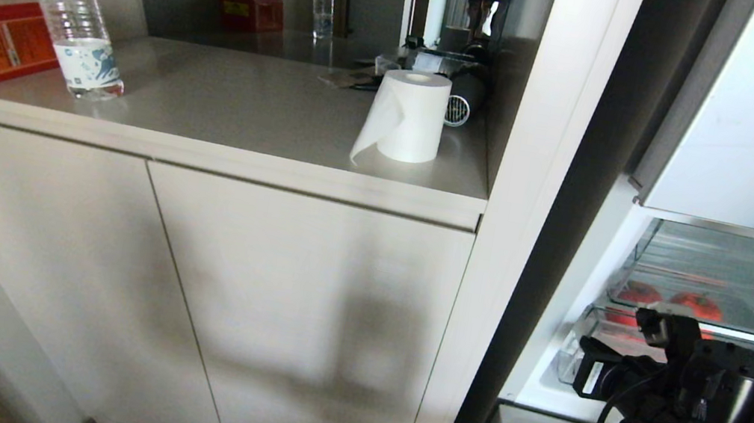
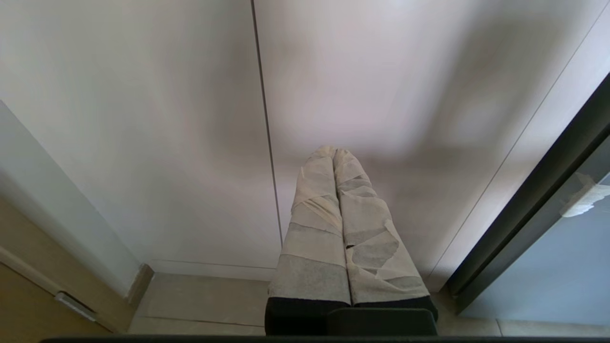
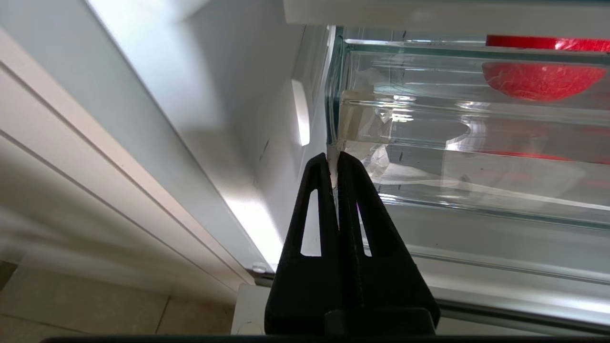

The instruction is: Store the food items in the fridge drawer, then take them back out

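R gripper [image 3: 333, 159] fingers pinched on clear ribbed fridge drawer [image 3: 476, 143] lip (tape tab) | L fingers [image 2: 352, 190] together

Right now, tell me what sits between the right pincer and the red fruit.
Only clear plastic: the right pincer is shut at the fridge drawer front corner, and the red fruit lies behind the transparent wall. The right wrist view shows it.

Black right arm [image 1: 715, 416] at lower right, a cylindrical wrist housing and looped black cable; left gripper [image 2: 333, 153] jaws wrapped in pale tape.
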{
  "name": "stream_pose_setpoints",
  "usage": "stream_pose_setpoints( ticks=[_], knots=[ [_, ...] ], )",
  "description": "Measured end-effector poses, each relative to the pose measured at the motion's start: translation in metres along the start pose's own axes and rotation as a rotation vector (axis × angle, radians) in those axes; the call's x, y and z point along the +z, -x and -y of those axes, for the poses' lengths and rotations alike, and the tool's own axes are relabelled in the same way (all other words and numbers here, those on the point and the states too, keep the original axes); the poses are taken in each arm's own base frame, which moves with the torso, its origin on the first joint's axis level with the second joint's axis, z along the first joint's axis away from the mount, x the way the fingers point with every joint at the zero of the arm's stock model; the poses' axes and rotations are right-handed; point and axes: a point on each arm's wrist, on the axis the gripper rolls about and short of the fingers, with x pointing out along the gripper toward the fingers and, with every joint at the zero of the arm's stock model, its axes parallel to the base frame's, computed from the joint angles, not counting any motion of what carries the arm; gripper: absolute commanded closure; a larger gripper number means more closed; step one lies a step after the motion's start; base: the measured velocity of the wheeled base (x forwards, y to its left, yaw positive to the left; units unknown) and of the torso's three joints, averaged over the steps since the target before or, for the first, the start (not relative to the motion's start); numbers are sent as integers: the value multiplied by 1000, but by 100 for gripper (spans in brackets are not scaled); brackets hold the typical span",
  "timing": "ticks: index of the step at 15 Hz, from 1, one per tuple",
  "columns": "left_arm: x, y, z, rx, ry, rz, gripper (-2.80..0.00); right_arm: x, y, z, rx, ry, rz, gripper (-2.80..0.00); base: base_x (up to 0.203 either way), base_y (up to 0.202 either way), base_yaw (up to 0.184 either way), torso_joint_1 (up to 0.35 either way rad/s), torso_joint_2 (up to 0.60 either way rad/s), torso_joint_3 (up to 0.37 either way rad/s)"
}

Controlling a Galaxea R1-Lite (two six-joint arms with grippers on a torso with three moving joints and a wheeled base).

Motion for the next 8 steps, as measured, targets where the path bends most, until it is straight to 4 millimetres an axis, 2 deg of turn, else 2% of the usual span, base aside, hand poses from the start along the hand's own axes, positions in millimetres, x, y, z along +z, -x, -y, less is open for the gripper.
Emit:
stream_pose_setpoints(
  ticks=[5,8],
  knots=[
    [0,0,0,0,0,0,0,-9,19,4,11,-3,27,0,0,0,0,0,0,0],
    [0,0,0,0,0,0,0,-19,34,8,9,4,-19,0,0,0,0,0,0,0]
  ],
)
